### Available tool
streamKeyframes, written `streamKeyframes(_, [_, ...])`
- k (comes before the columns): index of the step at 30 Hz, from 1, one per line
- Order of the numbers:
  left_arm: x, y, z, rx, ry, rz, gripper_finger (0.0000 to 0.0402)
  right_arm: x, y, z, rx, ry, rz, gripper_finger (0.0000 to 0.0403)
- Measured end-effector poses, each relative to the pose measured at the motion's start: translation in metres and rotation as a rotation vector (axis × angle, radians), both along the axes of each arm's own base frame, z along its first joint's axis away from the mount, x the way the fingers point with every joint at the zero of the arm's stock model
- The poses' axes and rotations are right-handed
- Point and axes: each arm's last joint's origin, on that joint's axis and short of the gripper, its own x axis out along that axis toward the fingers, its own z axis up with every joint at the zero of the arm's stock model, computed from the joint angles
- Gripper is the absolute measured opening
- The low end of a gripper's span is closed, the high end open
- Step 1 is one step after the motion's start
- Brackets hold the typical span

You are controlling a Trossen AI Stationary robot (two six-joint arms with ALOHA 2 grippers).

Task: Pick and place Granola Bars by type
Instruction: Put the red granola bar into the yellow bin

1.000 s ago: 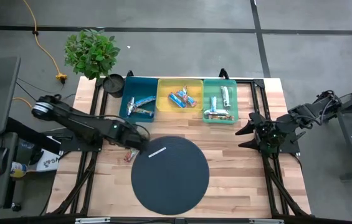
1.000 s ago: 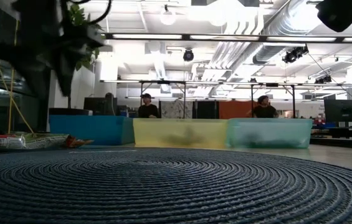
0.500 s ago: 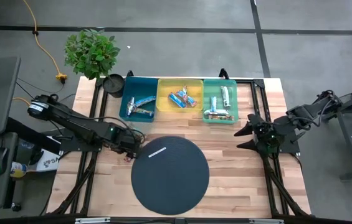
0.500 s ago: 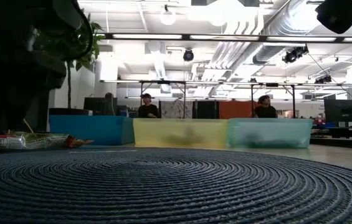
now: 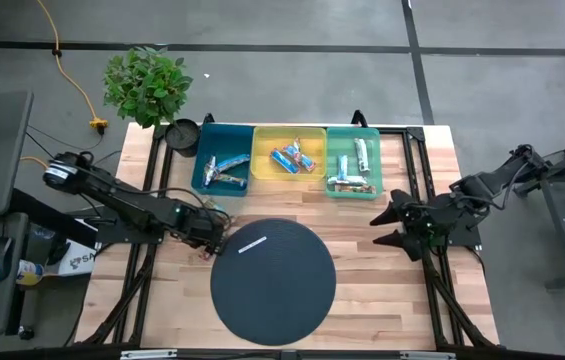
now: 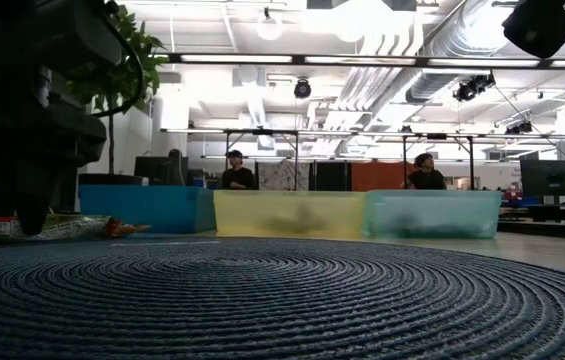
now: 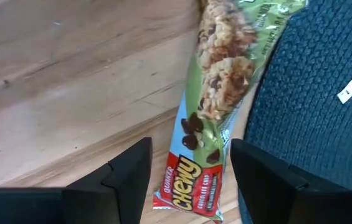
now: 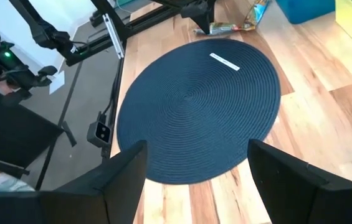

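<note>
Woven dark blue mat (image 5: pixel 272 282) up front has only a thin white strip (image 5: pixel 252 244) on it. Just off its left edge, on the wood table (image 5: pixel 382 290), lies a green chocolate-chip granola bar (image 7: pixel 216 106), and the left gripper (image 7: pixel 188 174) is right over it, fingers spread with the bar's end between them, not pinched yet as far as I can tell. So we're at the grab step: drop a bit, close, then carry it to whichever bin matches. Right gripper (image 5: pixel 387 226) waits wide open and empty at the right side. Farther back are the blue bin (image 5: pixel 224 160), yellow bin (image 5: pixel 289 153) and green bin (image 5: pixel 353 162), each already holding bars.
</note>
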Motion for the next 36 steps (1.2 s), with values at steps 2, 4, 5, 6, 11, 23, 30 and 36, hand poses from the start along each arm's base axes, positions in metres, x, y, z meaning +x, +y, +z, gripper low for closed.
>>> streamKeyframes(2, [0.000, 0.000, -0.001, -0.004, -0.007, 0.006, 0.0214, 0.001, 0.001, 0.000, 0.003, -0.003, 0.002, 0.0260])
streamKeyframes(4, [0.000, 0.000, -0.002, -0.006, -0.014, 0.006, 0.0214, 0.002, 0.001, 0.001, 0.006, -0.011, 0.001, 0.0260])
streamKeyframes(5, [0.001, 0.000, -0.002, -0.006, -0.018, 0.006, 0.0214, 0.002, 0.001, 0.001, 0.008, -0.014, 0.002, 0.0260])
streamKeyframes(6, [0.001, 0.000, -0.002, -0.007, -0.021, 0.006, 0.0214, 0.002, 0.001, 0.001, 0.007, -0.016, 0.002, 0.0260])
streamKeyframes(11, [0.006, -0.002, -0.001, -0.021, -0.078, 0.015, 0.0214, 0.002, 0.001, 0.002, -0.001, -0.025, -0.001, 0.0260])
streamKeyframes(23, [0.013, -0.003, -0.007, -0.001, -0.082, 0.087, 0.0153, 0.002, 0.001, 0.002, -0.009, -0.028, 0.000, 0.0260])
streamKeyframes(30, [0.015, -0.003, -0.008, -0.007, -0.085, 0.126, 0.0081, 0.002, 0.001, 0.002, -0.009, -0.028, 0.000, 0.0260])
streamKeyframes(36, [0.023, -0.004, 0.007, 0.010, -0.174, 0.119, 0.0060, 0.002, 0.001, 0.002, -0.010, -0.028, 0.000, 0.0260])
